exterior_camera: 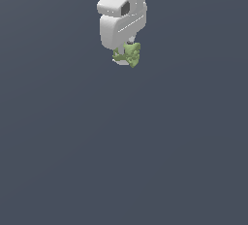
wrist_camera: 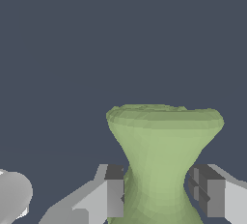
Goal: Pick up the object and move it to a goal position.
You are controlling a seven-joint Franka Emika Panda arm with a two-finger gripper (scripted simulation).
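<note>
I am seeing the white gripper (exterior_camera: 127,60) hanging near the top of the exterior view, and it is gripping the object (exterior_camera: 131,54) between its two fingers (wrist_camera: 108,196). The object is light green, shaped like a small spool: a wide flared end, a narrow waist, then it is widening again. In the wrist view the fingers are pressing on the waist from both sides. Behind everything a plain dark grey-blue background (exterior_camera: 121,161) is showing.
</note>
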